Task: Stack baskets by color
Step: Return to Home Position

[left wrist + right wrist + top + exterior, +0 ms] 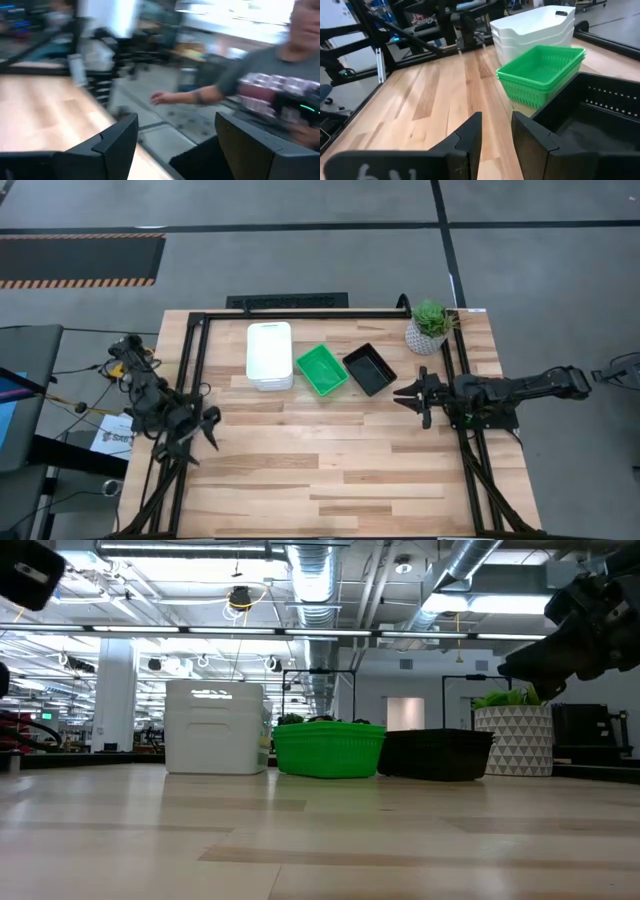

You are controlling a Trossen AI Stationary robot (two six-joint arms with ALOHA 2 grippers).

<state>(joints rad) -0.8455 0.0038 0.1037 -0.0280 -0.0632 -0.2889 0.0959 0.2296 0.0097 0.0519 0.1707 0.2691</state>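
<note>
Three stacks sit in a row across the upper middle of the table (330,480) in the high view. The white stack (270,356) is leftmost, the green stack (322,370) is in the centre, and the black stack (369,369) is rightmost.
- White lies with its long axis up-down in the frame.
- Green and black both sit skewed, with long axes running upper left to lower right.
- Green is close against both neighbours; whether it touches them I cannot tell.
- The right wrist view shows three nested white rims and layered green rims. The black count is not readable.
- No single basket lies apart from the row, so the sorting looks finished.

The right gripper (404,395) is right of centre, just beside the black stack's lower-right corner and not touching it. It points left toward the stack, with a narrow gap between its fingers and nothing in it. The potted plant (430,326) stands above it, near the upper right corner.

The left gripper (207,427) is at the table's left edge, lower left of the white stack and well apart from all the baskets. Its fingers are spread wide and empty. Its wrist view looks off the table at a person (260,70) with an arm out.

Key relation: the black stack lies up and to the left of the right gripper, and the right arm is by far the nearer one. Only the pull-back seems left. A retreat toward frame right would take the fingers clear. A drift left would pass above the black stack, and a drift up would meet the plant.
</note>
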